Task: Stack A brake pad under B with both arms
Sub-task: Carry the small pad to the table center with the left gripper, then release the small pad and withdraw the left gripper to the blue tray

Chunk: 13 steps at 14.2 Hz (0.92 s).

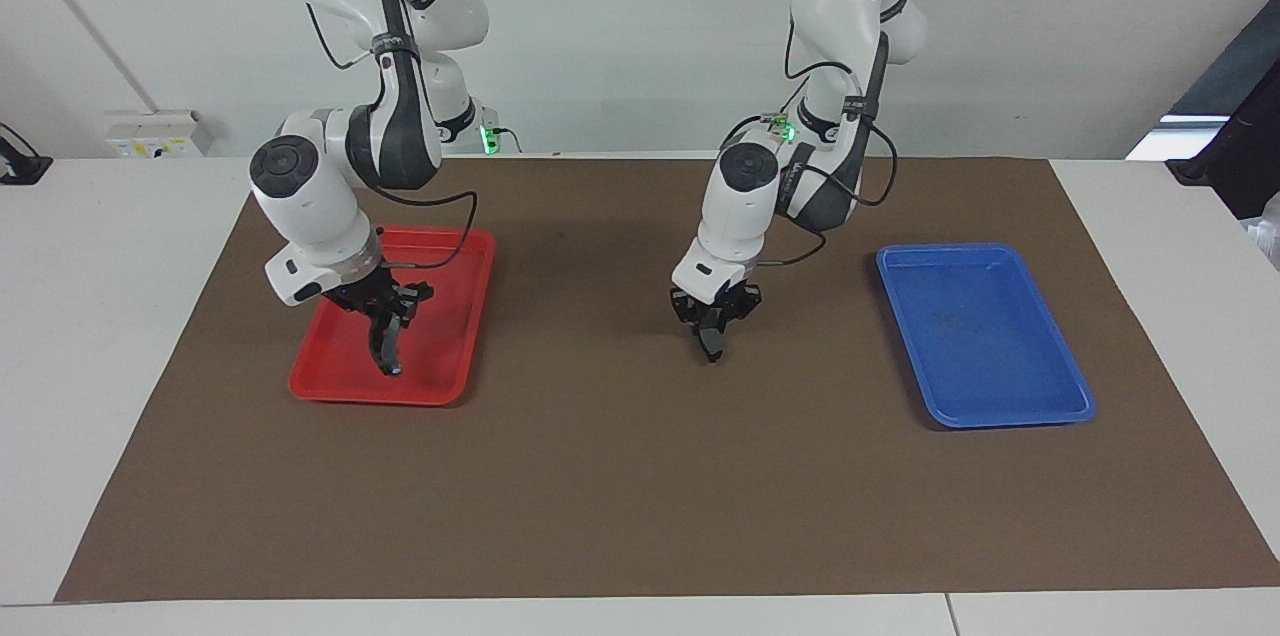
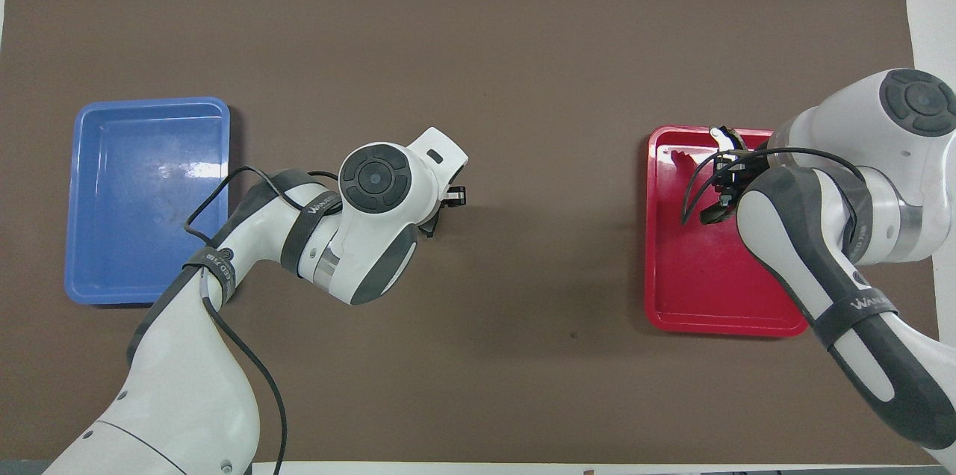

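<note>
Under left pincer [image 1: 712, 341]: A brake pad [image 1: 713, 344] (half-hidden).

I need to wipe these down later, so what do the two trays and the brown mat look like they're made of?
Red tray and blue tray: probably moulded plastic, glossy, with soft highlights and rounded raised rims. Brown mat: matte, no shine, flat with straight edges; likely paper or thin felt, hard to tell.

This is a robotics lab bench, not a home or shop. A white tabletop [image 1: 100, 316] carries a brown mat [image 1: 640, 476] laid as a marked work area, with two white robot arms standing at the mat's robot-side edge. On the mat sit a red tray [image 1: 455, 316] and a blue tray [image 1: 985, 336], well apart. A plain white wall and a wall socket box [image 1: 155, 133] rise past the tabletop by the red tray's end.
</note>
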Available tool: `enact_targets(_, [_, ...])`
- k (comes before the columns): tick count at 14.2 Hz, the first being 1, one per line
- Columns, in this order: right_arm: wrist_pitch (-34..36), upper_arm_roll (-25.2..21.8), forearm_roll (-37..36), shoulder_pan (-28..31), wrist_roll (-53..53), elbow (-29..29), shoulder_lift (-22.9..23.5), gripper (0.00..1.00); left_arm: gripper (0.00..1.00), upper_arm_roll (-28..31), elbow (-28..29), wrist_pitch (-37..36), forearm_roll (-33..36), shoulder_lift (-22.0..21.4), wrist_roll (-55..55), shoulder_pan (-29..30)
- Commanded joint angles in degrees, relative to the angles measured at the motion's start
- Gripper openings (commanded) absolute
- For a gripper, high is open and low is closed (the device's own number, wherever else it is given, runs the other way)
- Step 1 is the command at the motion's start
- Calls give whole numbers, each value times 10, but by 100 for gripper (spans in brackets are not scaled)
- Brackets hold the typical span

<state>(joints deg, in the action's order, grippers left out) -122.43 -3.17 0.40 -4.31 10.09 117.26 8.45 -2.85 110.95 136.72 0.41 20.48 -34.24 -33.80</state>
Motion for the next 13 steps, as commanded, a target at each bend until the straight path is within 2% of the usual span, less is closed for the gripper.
enact_targets(1, [4,4,2,8,-1,-9,1,0,76,7,-8,14,6,8,-7,-24])
enact_targets(2, [4,4,2,8,0,-9,1,0,100,8,-8,10,6,8,-7,-24])
enact_targets(5, [4,4,2,7,1,-9,1,0,100,9,-7,5,6,1,-5,-11])
enact_targets(9, [0,9,9,-12,7,-18,5,0,100,11,-6,-33,6,-30,-4,55])
enact_targets(11, [23,10,25,-52,15,-61,19,0,100,11,-7,-71,6,-60,-3,93])
enact_targets(13, [62,11,68,-102,79,-122,34,0,100,13,-13,-122,6,-92,-3,131])
